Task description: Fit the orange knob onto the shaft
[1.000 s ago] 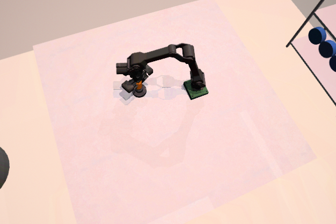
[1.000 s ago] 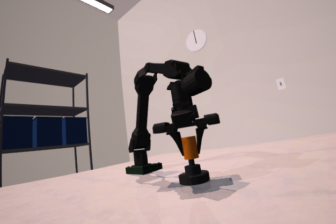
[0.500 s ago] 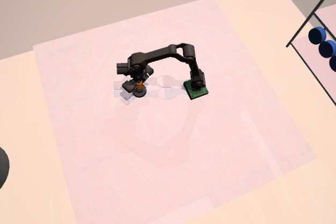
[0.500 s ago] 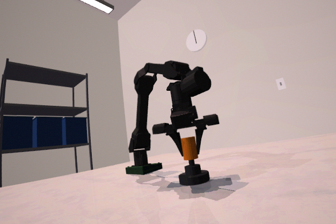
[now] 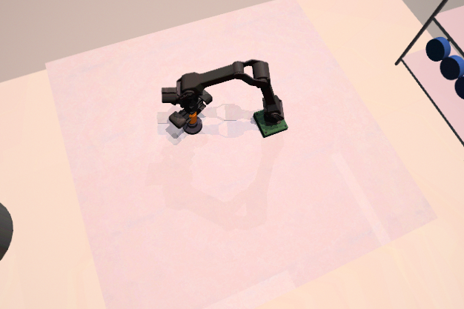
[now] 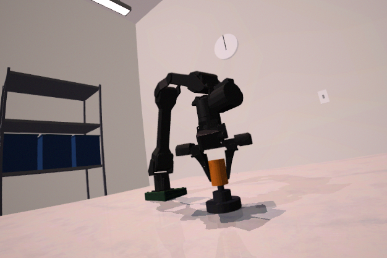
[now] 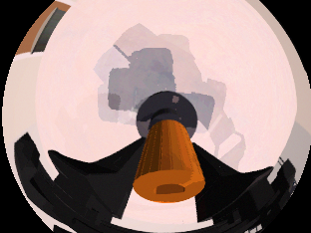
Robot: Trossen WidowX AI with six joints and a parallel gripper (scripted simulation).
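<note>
- Loc.: orange knob (image 5: 192, 117) (image 6: 217, 172) (image 7: 169, 161) approx. upright directly above round pedestal (image 5: 197, 129) (image 6: 231, 205) (image 7: 188, 112), toward upper-left corner of table (image 5: 224, 170) (image 6: 102, 233) (image 7: 239, 65) in top view, nearer upper edge than lower
- Claw: gripper (image 5: 192, 115) (image 6: 219, 179) (image 7: 169, 144) approx. half open, shut on knob, one finger per side
- Fit: dark shaft (image 6: 220, 188) visible betw. knob & pedestal, so knob not seated; tip entry & flat alignment can't be confirmed
- Handling (est.): knob prob. light, rigid, not fragile; smooth round wall may slip or twist under torque
- Grip: hold opp. sides at mid-height, axis vertical; keep fingertips above bottom rim for pedestal clearance
- Next (rec.): light down pressure, rotate slowly until flats match, then press fully home & release
- Caution: excess force pre-alignment may tilt knob or push it up betw. fingers
</note>
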